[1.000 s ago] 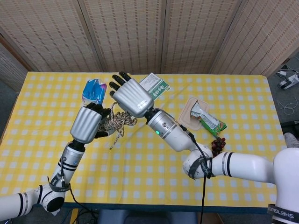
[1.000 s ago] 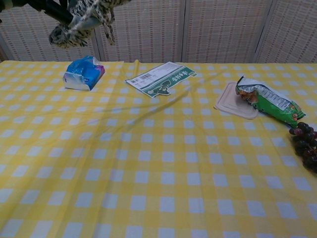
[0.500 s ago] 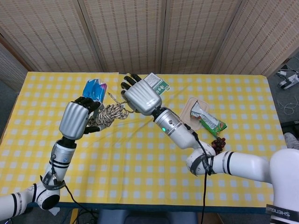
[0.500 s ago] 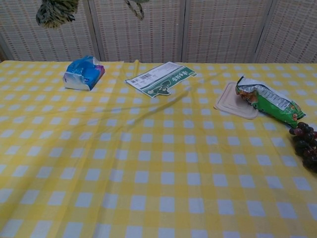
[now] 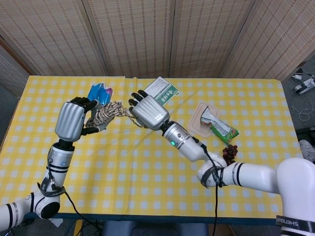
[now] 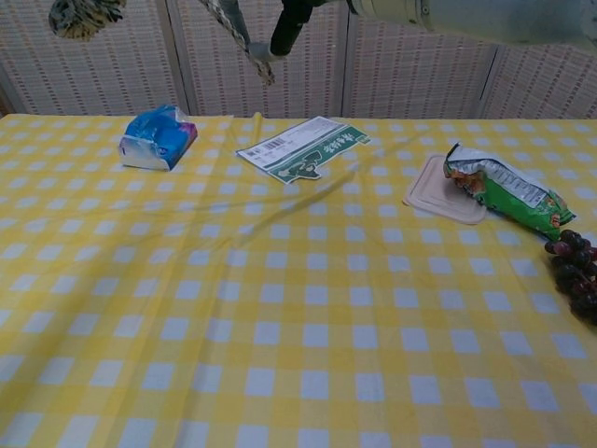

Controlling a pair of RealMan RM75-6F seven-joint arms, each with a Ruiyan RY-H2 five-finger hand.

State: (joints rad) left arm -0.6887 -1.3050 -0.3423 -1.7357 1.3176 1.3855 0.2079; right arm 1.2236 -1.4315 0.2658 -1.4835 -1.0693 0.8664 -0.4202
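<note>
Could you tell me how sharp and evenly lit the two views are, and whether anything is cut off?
Head view: sharp and evenly lit, soft shadows under the arms, no glare; the rope is crisp. Chest view: the tablecloth is sharp, but the rope's ends are blurred and cropped at the top edge, and the grapes are cut off at right.

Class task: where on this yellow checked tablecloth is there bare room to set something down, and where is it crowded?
Bare: the whole near half of the yellow checked tablecloth. Crowded: the far strip, with blue tissue pack, green-and-white carton, beige lid, green snack bag, dark grapes at right edge.
</note>
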